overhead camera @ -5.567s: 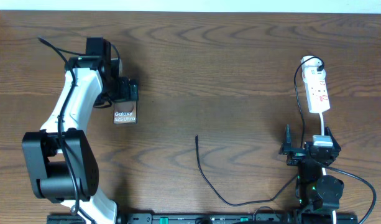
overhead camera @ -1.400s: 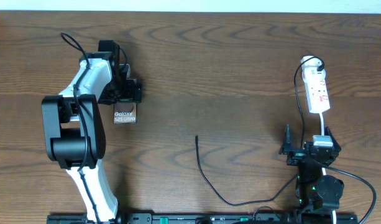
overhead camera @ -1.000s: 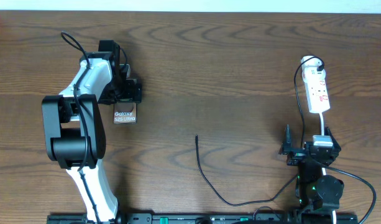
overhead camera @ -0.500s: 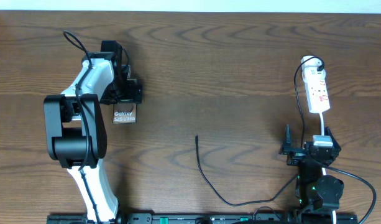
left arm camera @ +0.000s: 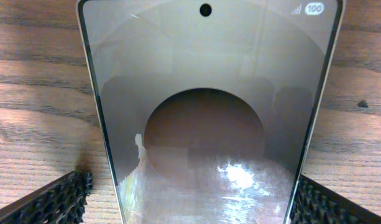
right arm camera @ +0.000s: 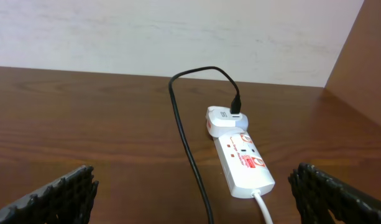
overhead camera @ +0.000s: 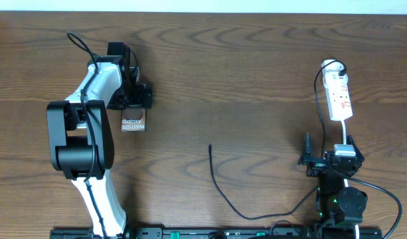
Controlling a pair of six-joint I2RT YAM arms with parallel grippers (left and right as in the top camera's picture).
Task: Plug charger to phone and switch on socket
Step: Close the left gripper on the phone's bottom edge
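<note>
a: where to find the phone (overhead camera: 133,123)?

b: flat on the table (overhead camera: 256,79), screen up, in the left half, about midway between far and near edges. showing white "galaxy s25 ultra" lettering from overhead.

a: held?

b: straddled, not squeezed. left gripper (left arm camera: 195,186) parked over the phone's end nearer the far edge, spread a little wider than the frame. in the wrist view, one finger (left arm camera: 53,202) standing clear of the frame with wood showing between, the other right at the opposite side; can't tell whether touching there.

a: and the charger (overhead camera: 212,169)?

b: loose. plug tip (overhead camera: 210,146) bare on the wood near the middle of the tabletop, well apart from the phone. from there, curving toward the near edge, then rightward and up to a black plug (right arm camera: 235,107) at the far end of the socket (overhead camera: 339,93).

a: socket placement?

b: close to the right edge, toward the far right corner, lying lengthwise from far to near, with red markings on top and a white cord (overhead camera: 346,129) leaving the near end.

a: right gripper (right arm camera: 193,180)?

b: spread wide, gripping nothing, raised by the near edge on the right, facing the socket, with black cable and white cord seen between the fingers in the wrist view.
</note>
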